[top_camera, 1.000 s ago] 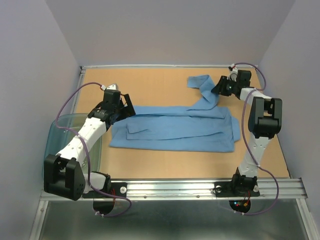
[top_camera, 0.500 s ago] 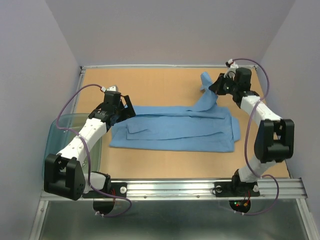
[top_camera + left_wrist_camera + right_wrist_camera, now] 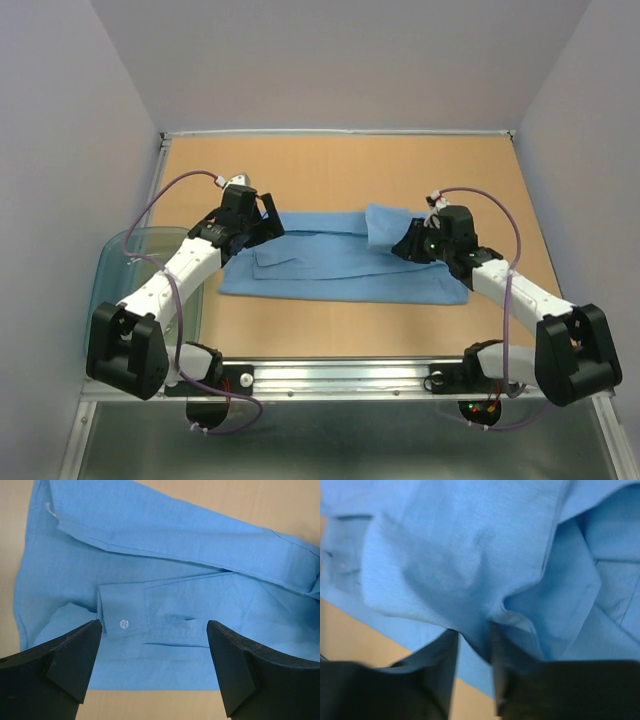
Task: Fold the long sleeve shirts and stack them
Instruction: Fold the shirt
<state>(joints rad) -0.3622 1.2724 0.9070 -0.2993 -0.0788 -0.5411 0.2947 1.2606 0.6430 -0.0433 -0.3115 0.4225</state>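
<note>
Right tool (image 3: 472, 636) releases the shirt (image 3: 330, 268) (gap clear only in wrist view).

Tan table (image 3: 340, 165), light blue shirt (image 3: 320, 275) lying folded lengthwise across its middle

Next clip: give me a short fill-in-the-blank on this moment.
1. The right gripper is letting go of a fold of the light blue ___.
2. The left gripper hovers above the shirt with jaws ___.
3. A white ___ shows on the cuff below it.
4. The clear tub stands at the table's ___ edge.
Missing: shirt; open; button; left.
</note>
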